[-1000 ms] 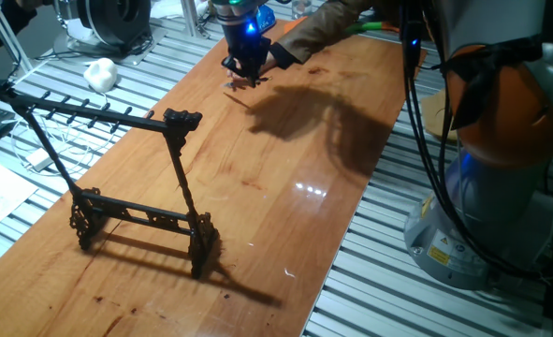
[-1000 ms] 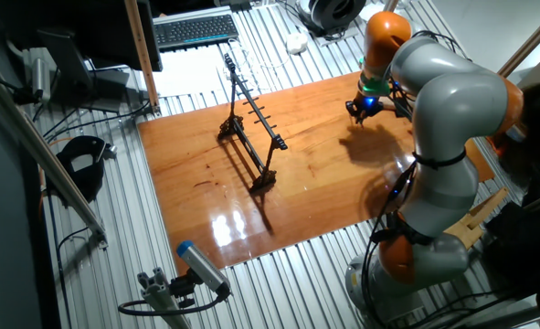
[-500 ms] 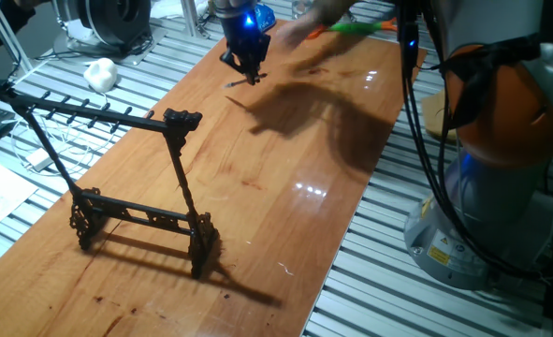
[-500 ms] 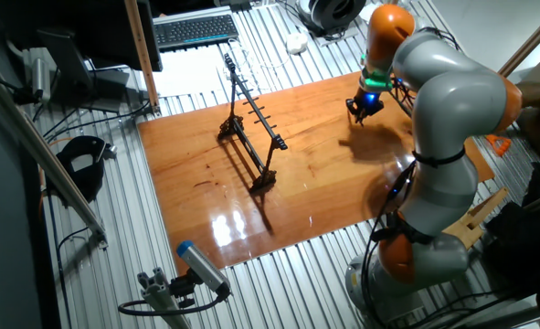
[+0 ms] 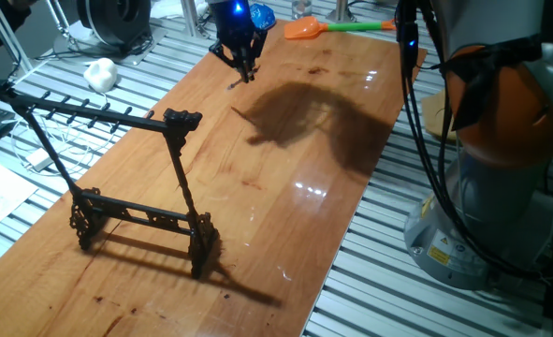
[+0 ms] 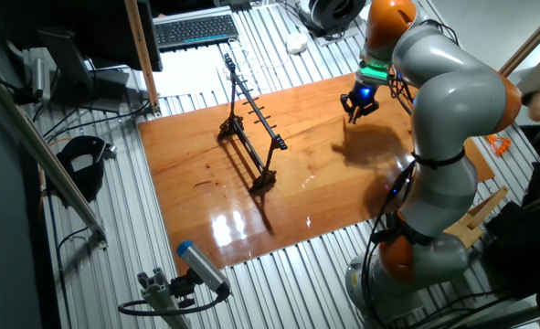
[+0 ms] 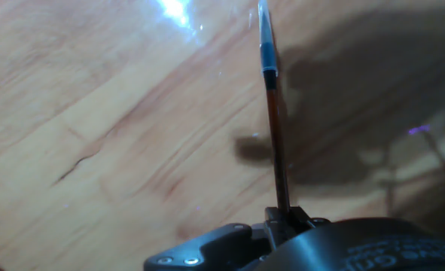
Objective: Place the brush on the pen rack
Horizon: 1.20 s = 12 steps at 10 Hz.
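My gripper (image 5: 240, 62) hangs over the far end of the wooden table, shut on the brush (image 5: 236, 82), a thin stick that pokes out below the fingers well above the wood. In the hand view the brush (image 7: 273, 128) runs straight up from the closed gripper (image 7: 286, 218), its shaft brown with a darker section near the far end. The other fixed view shows the gripper (image 6: 354, 107) at the table's far right. The black pen rack (image 5: 98, 115) stands upright near the table's left front, well away from the gripper; it also shows in the other fixed view (image 6: 253, 121).
An orange toy shovel (image 5: 306, 30) with a green handle lies at the table's far edge, right of the gripper. A white lump (image 5: 100, 72) sits on the slatted bench to the left. A keyboard (image 6: 195, 29) lies behind the rack. The robot base (image 5: 501, 168) stands to the right.
The gripper has risen higher above the table with the brush and shifted slightly away. A person's arm that reached in near the gripper has withdrawn, leaving the toy shovel in view.
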{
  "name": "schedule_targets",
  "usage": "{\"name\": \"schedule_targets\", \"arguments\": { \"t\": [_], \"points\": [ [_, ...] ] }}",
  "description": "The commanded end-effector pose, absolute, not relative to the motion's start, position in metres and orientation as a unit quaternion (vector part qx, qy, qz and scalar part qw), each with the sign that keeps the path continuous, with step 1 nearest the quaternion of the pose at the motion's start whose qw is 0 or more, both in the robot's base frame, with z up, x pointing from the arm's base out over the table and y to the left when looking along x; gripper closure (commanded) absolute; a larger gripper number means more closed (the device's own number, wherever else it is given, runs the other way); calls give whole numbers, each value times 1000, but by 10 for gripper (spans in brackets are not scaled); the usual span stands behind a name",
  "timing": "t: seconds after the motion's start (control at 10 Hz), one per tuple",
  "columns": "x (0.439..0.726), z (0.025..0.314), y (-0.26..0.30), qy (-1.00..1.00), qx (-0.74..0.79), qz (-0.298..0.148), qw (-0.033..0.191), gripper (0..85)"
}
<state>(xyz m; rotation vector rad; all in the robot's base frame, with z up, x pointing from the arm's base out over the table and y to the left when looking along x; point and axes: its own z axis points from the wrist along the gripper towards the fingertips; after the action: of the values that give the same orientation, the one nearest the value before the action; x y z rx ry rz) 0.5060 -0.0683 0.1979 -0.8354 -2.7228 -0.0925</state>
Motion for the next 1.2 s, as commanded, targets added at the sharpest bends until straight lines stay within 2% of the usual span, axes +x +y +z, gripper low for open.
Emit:
{"name": "schedule_targets", "arguments": {
  "t": [0.0, 0.1, 0.3, 0.7, 1.1],
  "points": [
    [505, 203, -34, -936, -316, -33, 151, 850],
    [506, 209, -23, -930, -331, -36, 158, 850],
    [507, 218, -3, -919, -363, -21, 152, 850],
    [499, 219, 20, -889, -431, -44, 150, 850],
    [499, 220, 29, -871, -457, -66, 171, 850]
  ]
}}
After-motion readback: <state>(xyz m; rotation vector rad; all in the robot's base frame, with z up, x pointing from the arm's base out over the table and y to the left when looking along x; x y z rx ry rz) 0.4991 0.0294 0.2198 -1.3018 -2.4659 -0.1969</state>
